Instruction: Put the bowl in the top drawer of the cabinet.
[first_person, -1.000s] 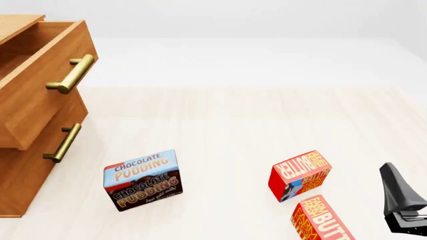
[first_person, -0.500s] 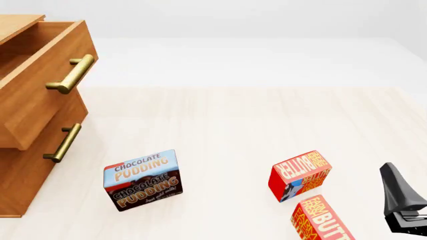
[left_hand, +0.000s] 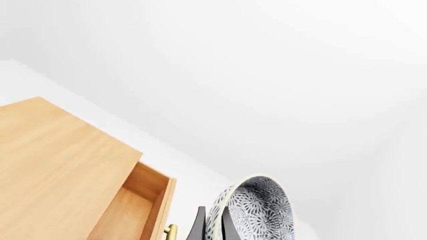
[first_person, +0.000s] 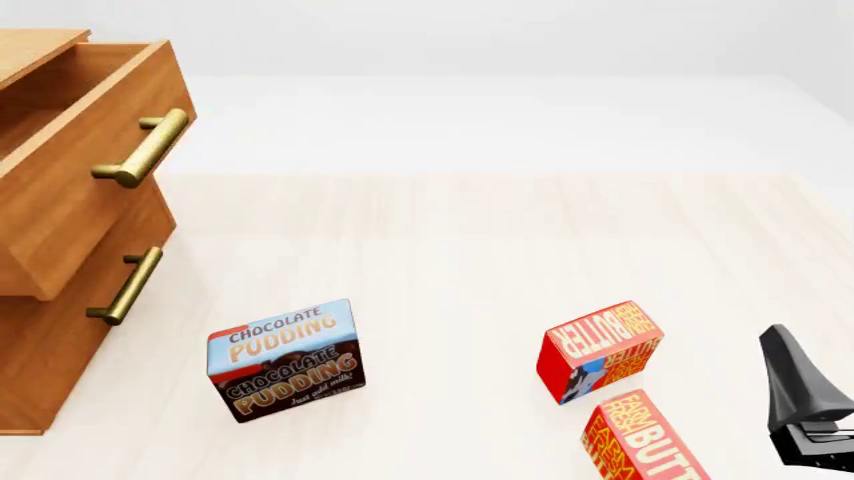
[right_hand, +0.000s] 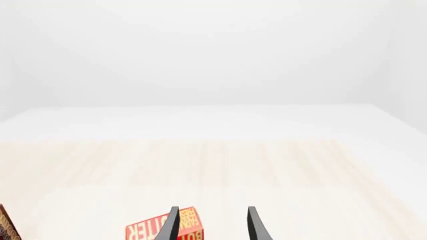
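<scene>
Wooden top drawer (first_person: 80, 150) open; fingers (left_hand: 199, 225) pinch bowl (left_hand: 253, 210).

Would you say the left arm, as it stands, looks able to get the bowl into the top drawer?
Probably yes: the left tool grips the bowl by its rim, and the top drawer stands open beside it with nothing visible between.

My right gripper (right_hand: 211, 226) is showing two slim, dark grey fingers (right_hand: 169, 227) tapering to points. In the front view it is looking matte black, angular, wedge-shaped. My left gripper (left_hand: 211, 225) is showing thin dark blades.
</scene>
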